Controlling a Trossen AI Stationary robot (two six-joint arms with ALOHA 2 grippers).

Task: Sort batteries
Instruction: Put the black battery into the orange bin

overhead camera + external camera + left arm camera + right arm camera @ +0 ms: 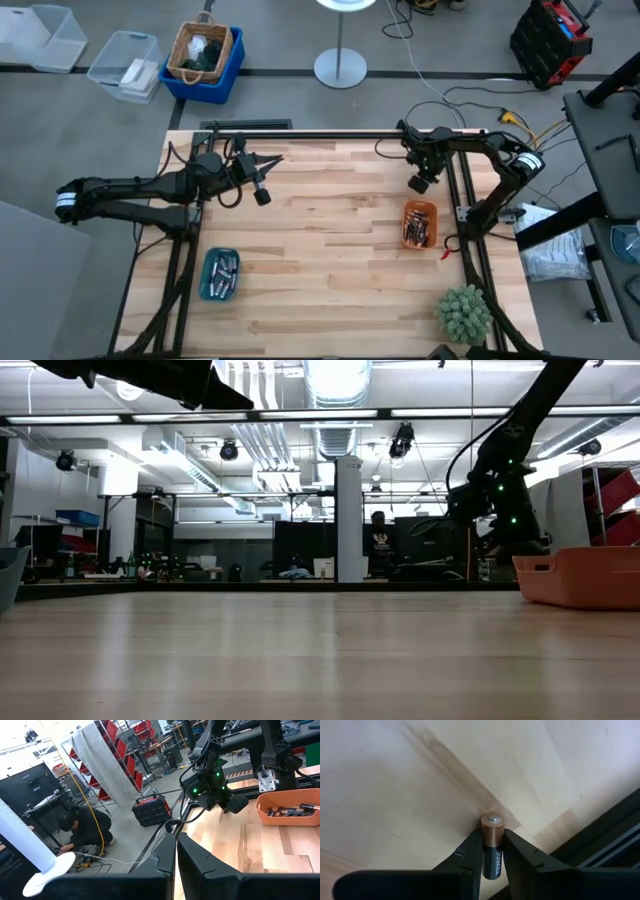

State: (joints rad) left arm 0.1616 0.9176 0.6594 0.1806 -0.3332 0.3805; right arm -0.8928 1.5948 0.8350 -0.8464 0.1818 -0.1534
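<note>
Right hand (492, 851) clenched on battery (492, 842), mid-barrel: stiff, smooth, likely slippery, light. Left hand (175, 852) clenched empty, far left over counter (330, 260).

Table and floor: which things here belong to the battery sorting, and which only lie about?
Job: battery clamped in right gripper; orange tray and teal tray, both holding batteries.
Lying about: plant, wicker basket, clear bins.
</note>
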